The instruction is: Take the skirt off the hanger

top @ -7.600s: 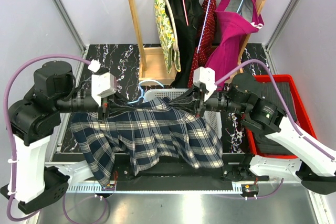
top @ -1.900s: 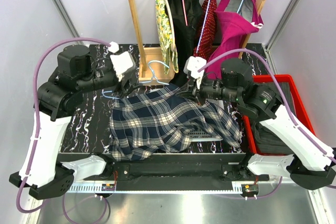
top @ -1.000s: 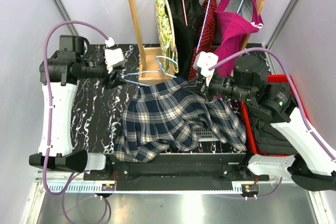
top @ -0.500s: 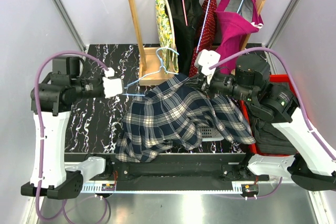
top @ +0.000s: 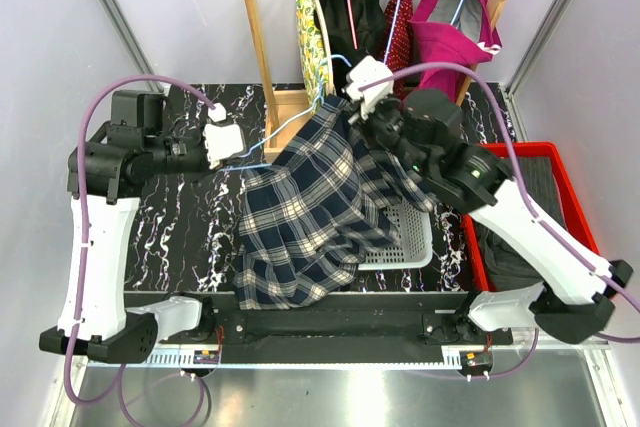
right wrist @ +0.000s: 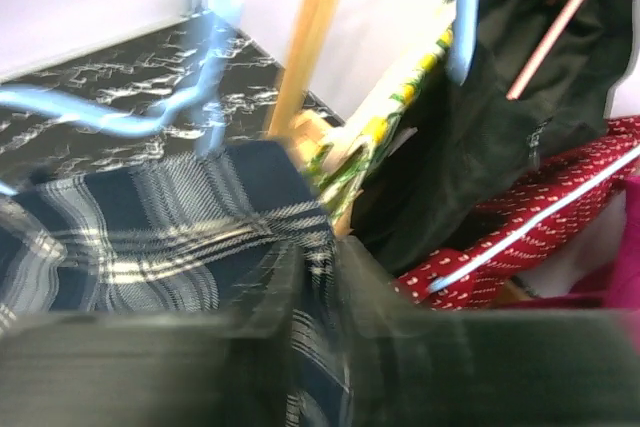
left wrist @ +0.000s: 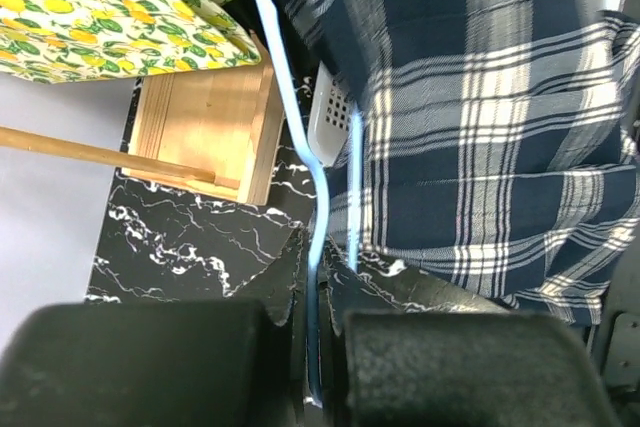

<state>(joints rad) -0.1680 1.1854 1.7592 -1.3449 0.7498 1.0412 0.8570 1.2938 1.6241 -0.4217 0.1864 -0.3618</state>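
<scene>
Late stage, release judged unfinished | navy-and-white plaid skirt (top: 310, 207) has right pincer (right wrist: 318, 267) opening at its upper edge | pale-blue wire hanger (left wrist: 288, 97) is pinched in left pincer (left wrist: 318, 337), 1 bar touching cloth
</scene>
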